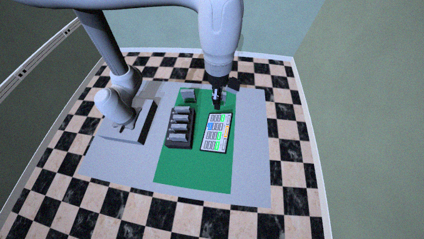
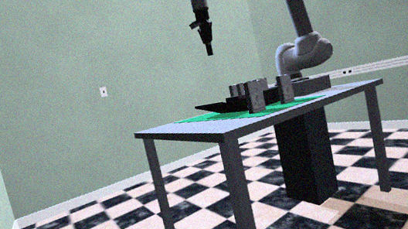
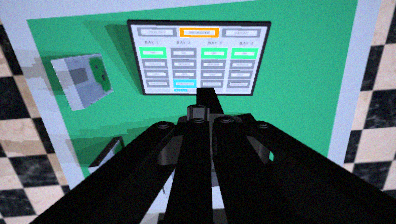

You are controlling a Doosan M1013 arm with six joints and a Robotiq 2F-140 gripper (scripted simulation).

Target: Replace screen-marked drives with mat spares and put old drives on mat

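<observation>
Hanging high above the far end of the green mat (image 1: 194,169), my claw (image 2: 209,51) points straight down with its fingers pressed together and nothing between them. From the exterior view I can see a wide gap of air between it and everything on the table (image 2: 215,129).

Through the wrist camera, the screen (image 3: 199,57) lies just ahead of the fingertips and below them, flat on the mat. It shows four columns of cells: three top cells are lit green, one cell low in the second column is lit blue, and one button in the top row is outlined in orange. I cannot read the lettering.

One spare drive (image 3: 82,81) stands on the mat off to one side of the claw, the same side as the dock. In the top view the other spare (image 1: 224,97) is just beside the claw on the opposite side, partly hidden behind it.

The dock (image 1: 180,129) sits beyond the screen's long edge, on the claw's side, flat on the mat, with four grey drives (image 1: 181,118) standing in its bays in a row.
</observation>
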